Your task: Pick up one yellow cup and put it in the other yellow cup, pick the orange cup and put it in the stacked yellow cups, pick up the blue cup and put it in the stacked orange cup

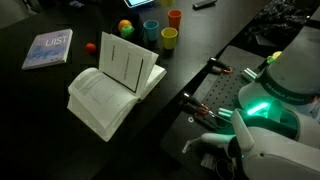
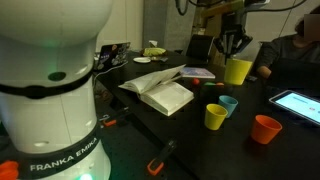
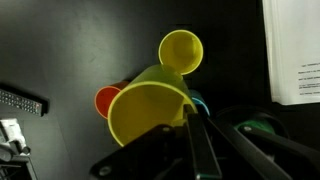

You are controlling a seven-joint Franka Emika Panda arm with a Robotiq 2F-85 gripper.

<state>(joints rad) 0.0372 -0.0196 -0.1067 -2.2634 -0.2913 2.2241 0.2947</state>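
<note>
Yellow cup (image 2: 238, 71) aloft: you are holding it pinched in your gripper (image 2: 234, 54), jaws closed on its rim, over the table (image 2: 190, 132) near the second yellow cup (image 2: 216, 117); nothing is stacked yet, and the orange cup (image 2: 266, 129) and blue cup (image 2: 228, 103) are waiting.

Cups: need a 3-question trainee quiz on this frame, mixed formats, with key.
1. True or false: one yellow cup is already nested in the other.
2. Which cup does the end effector grip? A orange, B yellow, C blue.
3. How many cups stand on the table?
Key:
1. False: the held yellow cup hangs apart from the standing yellow cup.
2. B.
3. Three: the standing yellow cup, the blue cup and the orange cup.
</note>
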